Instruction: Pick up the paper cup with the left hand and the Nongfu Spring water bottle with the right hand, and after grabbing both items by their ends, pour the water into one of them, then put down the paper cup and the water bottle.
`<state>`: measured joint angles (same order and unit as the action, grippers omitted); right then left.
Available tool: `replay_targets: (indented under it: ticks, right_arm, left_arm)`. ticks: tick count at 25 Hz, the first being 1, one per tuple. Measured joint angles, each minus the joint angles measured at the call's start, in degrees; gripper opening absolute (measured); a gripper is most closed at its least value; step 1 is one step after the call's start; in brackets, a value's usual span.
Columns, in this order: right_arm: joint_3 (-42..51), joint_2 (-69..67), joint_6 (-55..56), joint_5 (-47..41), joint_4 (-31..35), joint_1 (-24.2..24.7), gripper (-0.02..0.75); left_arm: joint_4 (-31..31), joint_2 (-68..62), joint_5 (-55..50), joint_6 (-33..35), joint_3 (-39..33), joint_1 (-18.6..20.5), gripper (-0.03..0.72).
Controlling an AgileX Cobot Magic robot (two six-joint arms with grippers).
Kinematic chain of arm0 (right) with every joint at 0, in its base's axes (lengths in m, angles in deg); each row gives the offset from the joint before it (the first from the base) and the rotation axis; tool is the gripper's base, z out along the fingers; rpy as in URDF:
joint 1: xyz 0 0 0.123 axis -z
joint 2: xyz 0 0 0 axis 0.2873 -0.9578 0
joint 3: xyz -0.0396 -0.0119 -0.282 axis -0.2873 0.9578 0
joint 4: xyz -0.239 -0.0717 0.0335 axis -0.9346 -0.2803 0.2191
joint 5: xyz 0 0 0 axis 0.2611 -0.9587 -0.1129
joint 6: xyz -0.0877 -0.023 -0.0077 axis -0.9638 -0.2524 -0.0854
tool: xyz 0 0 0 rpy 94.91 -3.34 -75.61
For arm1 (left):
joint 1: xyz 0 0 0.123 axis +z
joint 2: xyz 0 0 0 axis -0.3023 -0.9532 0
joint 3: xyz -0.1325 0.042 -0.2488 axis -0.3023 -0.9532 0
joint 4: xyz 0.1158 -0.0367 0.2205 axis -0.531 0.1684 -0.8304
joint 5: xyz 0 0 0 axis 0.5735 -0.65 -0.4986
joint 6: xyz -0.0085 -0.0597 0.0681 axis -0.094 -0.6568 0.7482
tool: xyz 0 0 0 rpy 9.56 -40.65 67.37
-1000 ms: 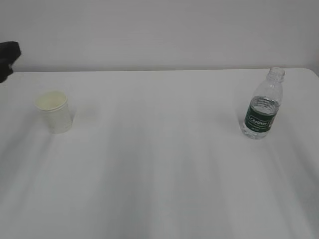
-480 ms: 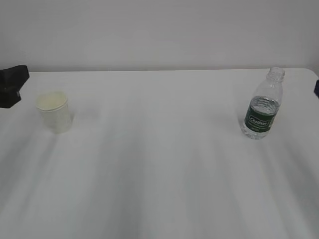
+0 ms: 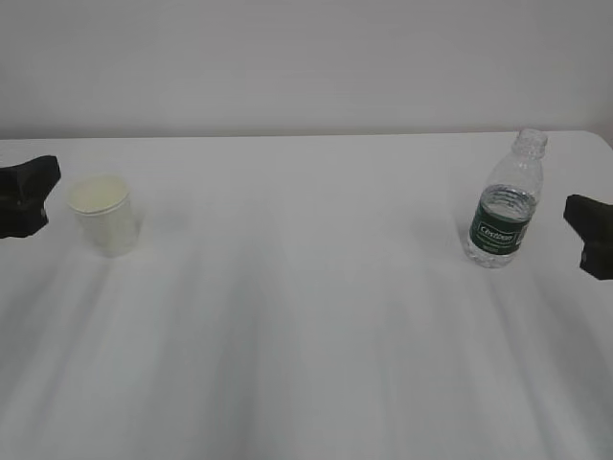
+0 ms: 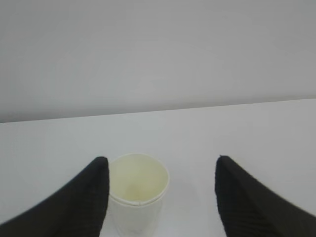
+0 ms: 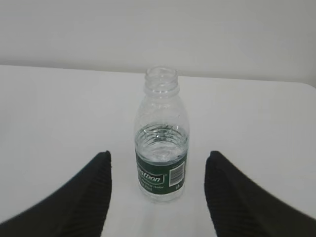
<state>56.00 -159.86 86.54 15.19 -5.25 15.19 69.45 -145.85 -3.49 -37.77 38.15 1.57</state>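
The small white paper cup (image 3: 100,213) stands upright at the table's left, its cream inside empty. My left gripper (image 3: 34,195) is just left of it, open and apart from it. In the left wrist view the cup (image 4: 138,190) sits ahead between the open fingers (image 4: 81,205), close to the left one. The Nongfu Spring water bottle (image 3: 506,206) stands uncapped and partly full at the right. My right gripper (image 3: 582,230) is open just right of it. In the right wrist view the bottle (image 5: 162,143) is centred ahead of the right gripper (image 5: 159,154).
The white table (image 3: 306,316) stretches between cup and bottle with nothing else on it. A plain white wall runs behind its far edge. The table's far edge lies behind the bottle.
Both grippers have come in from the frame's sides: the left one has dropped down beside the cup, and the right one has entered next to the bottle. Cup and bottle have not moved.
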Motion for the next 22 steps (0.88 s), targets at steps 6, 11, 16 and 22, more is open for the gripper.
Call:
replay_targets:
  ticks: [6, 11, 16, 22]
  right_arm:
    - [0.00, -3.49, 0.10, 0.00, -2.21, 0.00, 0.460]
    - [0.00, -7.69, 0.10, 0.74, -2.71, 0.00, 0.460]
    - [0.00, -12.59, 0.14, 6.19, -2.83, 0.00, 0.460]
    - [0.00, -20.20, 0.23, 14.55, -2.83, 0.00, 0.460]
  left_arm:
    - [-0.36, -6.46, 2.83, 0.00, 0.00, 0.00, 0.468]
    - [-2.60, -10.13, 5.98, -1.72, 0.00, 0.00, 0.461]
    - [-4.52, -10.55, 7.07, -2.73, 0.00, 0.00, 0.459]
    - [-5.16, -10.67, 6.43, -3.02, -0.22, 0.00, 0.450]
